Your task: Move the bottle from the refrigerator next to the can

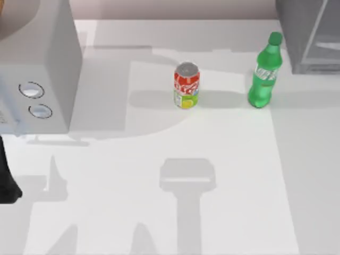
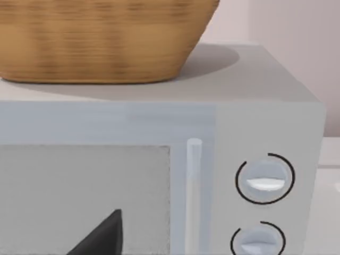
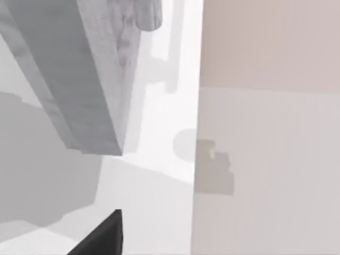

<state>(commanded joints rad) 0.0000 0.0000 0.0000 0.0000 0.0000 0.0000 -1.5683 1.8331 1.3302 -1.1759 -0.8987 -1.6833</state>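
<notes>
On the white desk (image 1: 223, 175), the green plastic soda bottle with its green cap and pale label band (image 1: 264, 74) stands upright just outside the large grey refrigerator with the glassy door panel (image 1: 311, 34), at the far right. The small red soda can with a silver top (image 1: 186, 85) stands apart to its left, near the middle. From above I see the grey box with two round knobs (image 1: 37, 58) at far left; my left wrist view faces its front and shows the woven wicker basket (image 2: 101, 37) on top. A dark tip of my left claw (image 2: 103, 236) shows there, and one of my right claw (image 3: 103, 236); how wide either stands, I cannot tell

Our left arm (image 1: 6, 175) sits parked at the table's left edge. A dark fingertip (image 2: 101, 236) of our left gripper shows at its wrist, likewise our right gripper's fingertip (image 3: 101, 236).
</notes>
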